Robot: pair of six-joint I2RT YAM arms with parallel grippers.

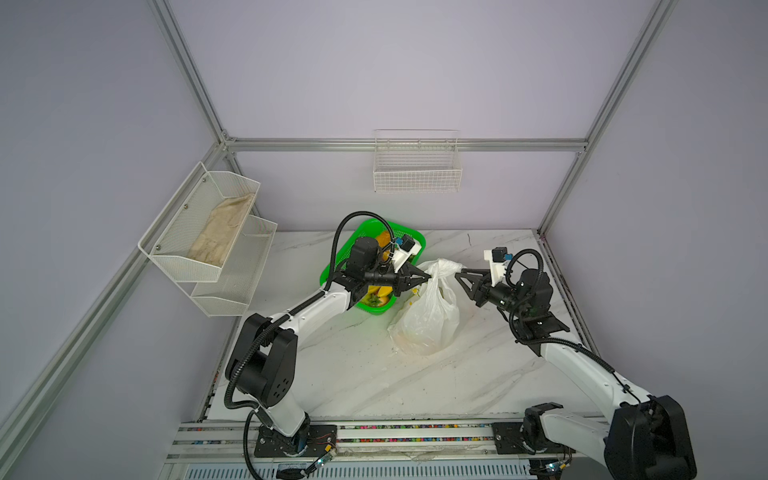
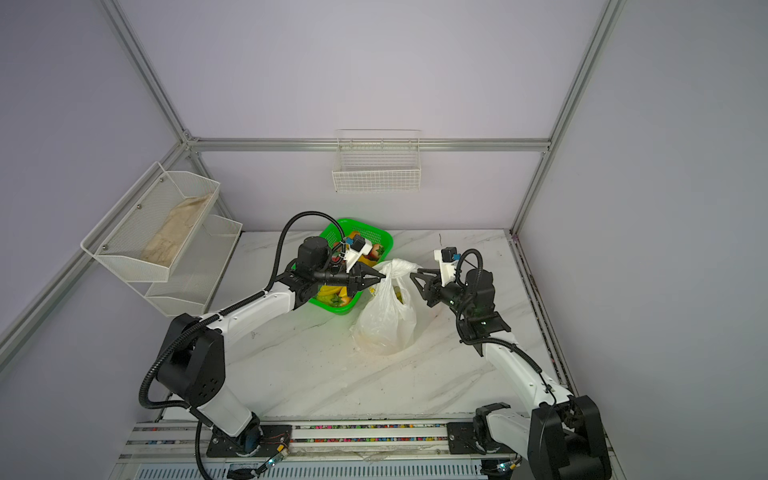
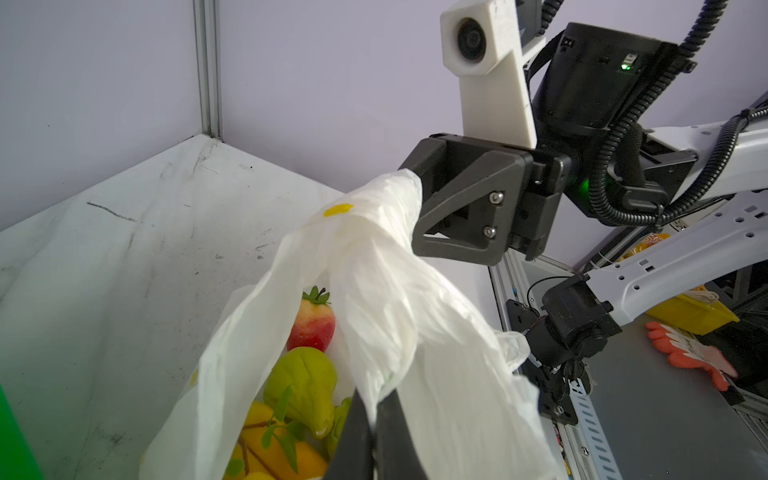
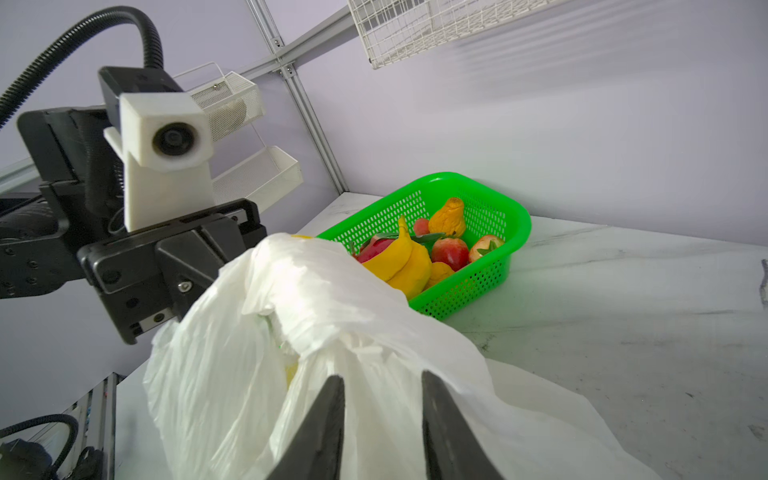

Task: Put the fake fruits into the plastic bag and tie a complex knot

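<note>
Plastic bag (image 1: pixel 430 320) stands on the marble desk (image 1: pixel 374 382), just beside the green mesh basket (image 1: pixel 409 237) and between the two grippers. Its top is pulled up and its mouth gapes. Left gripper (image 1: pixel 428 277) is clamped tight on one bag handle. The left wrist view looks into the bag and shows a red strawberry (image 3: pixel 311 326), a green pear (image 3: pixel 301 384) right below it, and lower down a yellow fruit (image 3: pixel 274 453) with green leaves. The rest of the inside is hidden by plastic. Right gripper (image 4: pixel 382 376) has its jaws a narrow way apart with bunched bag plastic between them; can't tell if it really pinches. The green mesh basket holds a banana bunch (image 4: pixel 401 259), red apple (image 4: pixel 449 251), yellow-orange pear (image 4: pixel 449 216) and second strawberry (image 4: pixel 484 246). It also holds a dragon fruit (image 4: pixel 374 248), partly hidden behind the bag. White wire basket (image 1: pixel 417 176) hangs on the back wall. Two-tier mesh rack (image 1: pixel 183 259) is on the left wall, with a beige cloth (image 1: pixel 220 232) lying in its upper tier.
</note>
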